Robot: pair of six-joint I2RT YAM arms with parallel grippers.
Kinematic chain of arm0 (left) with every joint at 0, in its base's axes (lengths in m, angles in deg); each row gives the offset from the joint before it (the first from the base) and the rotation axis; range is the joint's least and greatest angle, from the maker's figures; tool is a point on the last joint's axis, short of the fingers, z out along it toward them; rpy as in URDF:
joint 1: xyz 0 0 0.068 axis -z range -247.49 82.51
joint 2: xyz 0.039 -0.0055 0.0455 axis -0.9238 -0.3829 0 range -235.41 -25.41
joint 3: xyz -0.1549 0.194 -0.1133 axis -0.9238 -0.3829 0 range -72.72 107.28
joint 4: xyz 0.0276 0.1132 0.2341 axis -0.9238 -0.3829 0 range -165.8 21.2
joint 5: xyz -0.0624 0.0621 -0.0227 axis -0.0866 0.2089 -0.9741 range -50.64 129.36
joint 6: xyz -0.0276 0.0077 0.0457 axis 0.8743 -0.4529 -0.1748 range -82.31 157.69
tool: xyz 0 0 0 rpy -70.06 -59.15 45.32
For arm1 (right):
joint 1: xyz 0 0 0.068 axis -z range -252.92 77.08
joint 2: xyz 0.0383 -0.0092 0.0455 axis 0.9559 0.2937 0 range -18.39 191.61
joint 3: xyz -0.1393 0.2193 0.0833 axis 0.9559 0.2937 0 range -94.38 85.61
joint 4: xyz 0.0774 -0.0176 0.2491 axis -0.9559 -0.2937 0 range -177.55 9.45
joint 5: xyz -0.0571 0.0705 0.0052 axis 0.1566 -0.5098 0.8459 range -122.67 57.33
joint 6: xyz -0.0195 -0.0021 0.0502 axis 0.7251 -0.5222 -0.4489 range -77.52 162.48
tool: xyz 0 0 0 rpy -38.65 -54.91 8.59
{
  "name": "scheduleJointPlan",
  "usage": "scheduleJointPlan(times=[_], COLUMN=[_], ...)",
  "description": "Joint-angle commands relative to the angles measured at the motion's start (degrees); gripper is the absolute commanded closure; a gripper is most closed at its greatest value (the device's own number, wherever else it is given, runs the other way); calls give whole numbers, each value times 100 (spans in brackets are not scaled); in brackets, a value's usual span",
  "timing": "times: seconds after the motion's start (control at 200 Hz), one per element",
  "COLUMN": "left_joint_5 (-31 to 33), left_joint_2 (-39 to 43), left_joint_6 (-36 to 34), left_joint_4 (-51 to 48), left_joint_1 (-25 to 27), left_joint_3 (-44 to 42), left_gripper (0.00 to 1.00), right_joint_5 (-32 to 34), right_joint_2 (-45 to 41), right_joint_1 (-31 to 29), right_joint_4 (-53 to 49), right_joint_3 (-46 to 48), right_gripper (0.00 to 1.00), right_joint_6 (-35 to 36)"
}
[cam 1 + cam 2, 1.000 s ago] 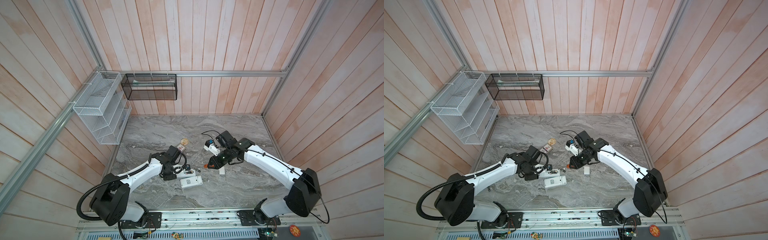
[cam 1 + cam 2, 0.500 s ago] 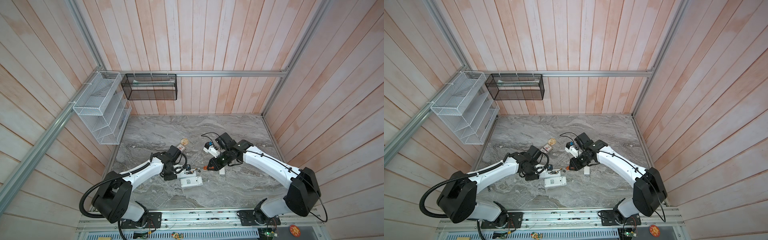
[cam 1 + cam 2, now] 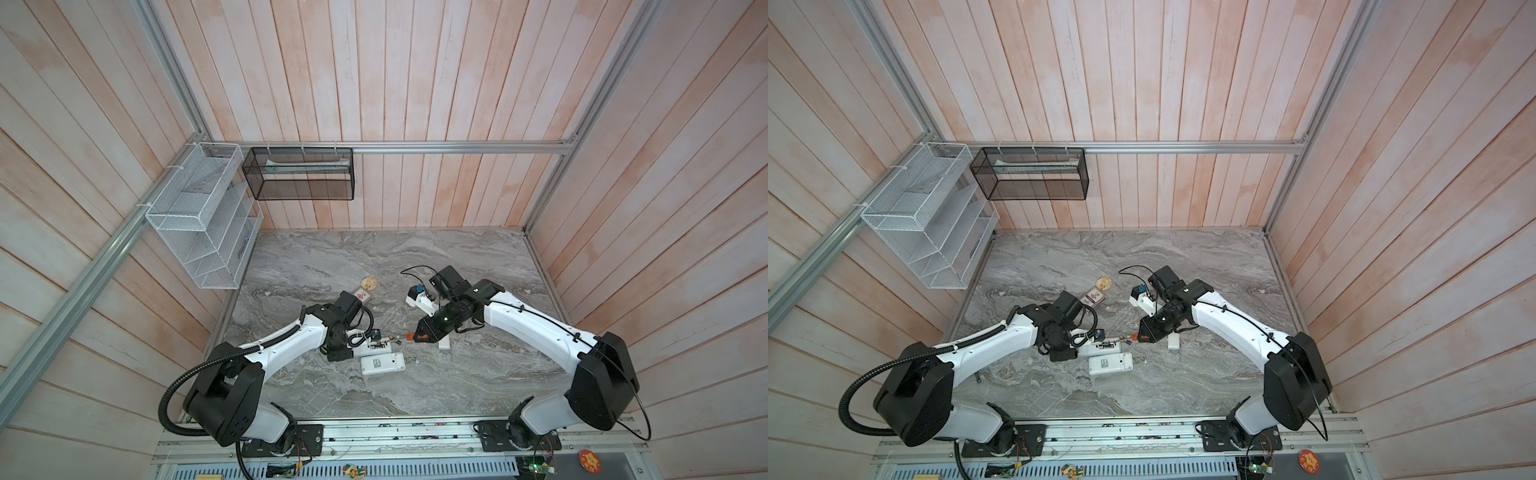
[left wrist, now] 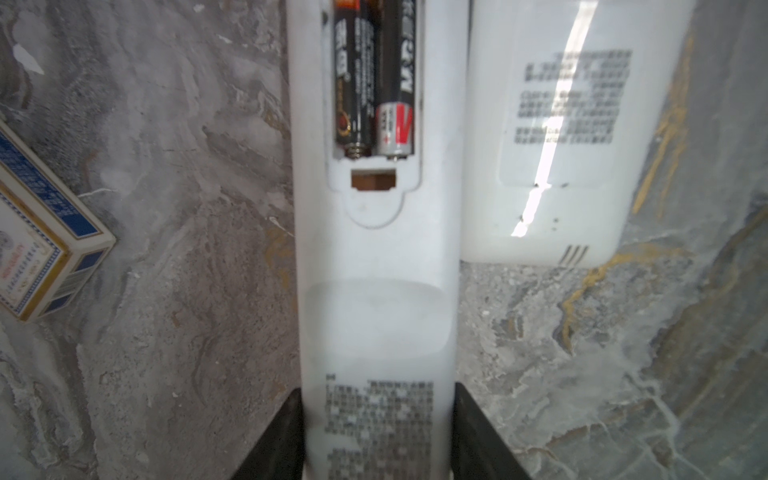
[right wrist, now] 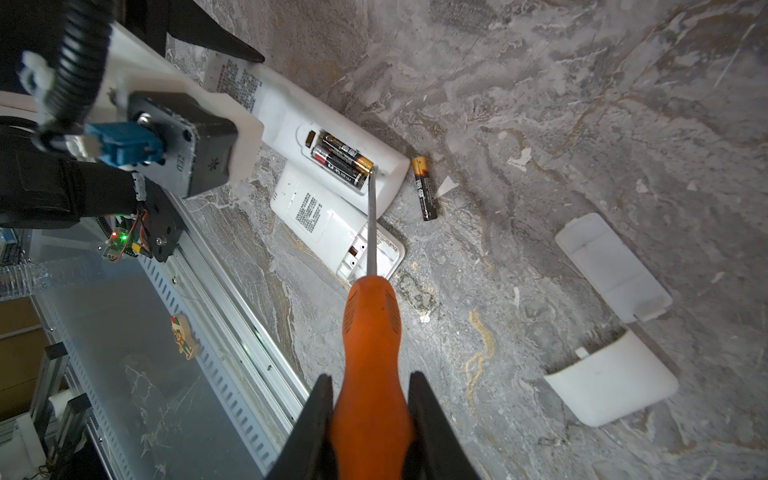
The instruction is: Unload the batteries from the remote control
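My left gripper [image 4: 377, 415] is shut on the white remote control [image 4: 376, 291], which lies back up on the marble table. Its compartment is open, and two batteries [image 4: 355, 83] lie side by side inside. My right gripper [image 5: 370, 399] is shut on an orange-handled screwdriver [image 5: 370, 332]. The screwdriver's tip touches the gold end of the batteries [image 5: 343, 160] in the remote control [image 5: 291, 120]. One loose battery [image 5: 424, 189] lies on the table just beyond that remote. In both top views the remote control [image 3: 376, 345] sits between the two grippers, right gripper [image 3: 422, 332] to its right.
A second white remote [image 5: 328, 224] lies alongside the held one, toward the front rail. Two white battery covers [image 5: 613, 266] [image 5: 611, 380] lie off to the side. A small printed box [image 3: 362, 296] and a round wooden disc [image 3: 368, 283] sit further back. Wire baskets [image 3: 199, 216] hang on the left wall.
The right gripper with the screwdriver has barely moved. The left gripper keeps its hold in place.
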Motion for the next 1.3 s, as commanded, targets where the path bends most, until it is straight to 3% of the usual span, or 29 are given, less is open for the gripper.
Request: scheduleJointPlan(times=[0.0, 0.7, 0.9, 1.295], left_joint_5=[-170, -337, -346, -373], left_joint_2=[-67, 166, 272, 359], left_joint_6=[-61, -42, -48, -33], left_joint_4=[33, 137, 177, 232], left_joint_1=[47, 98, 109, 129], left_joint_3=[225, 79, 0, -78], left_gripper=[100, 100, 100, 100], right_joint_5=[-360, -1282, -1097, -93], right_joint_2=[24, -635, -707, -873], right_joint_1=[-37, -37, -37, 146], right_joint_4=[64, 1369, 1281, 586], right_joint_3=[130, 330, 322, 328], right_gripper=[94, 94, 94, 94], right_joint_6=[-8, -1014, -1040, -1227])
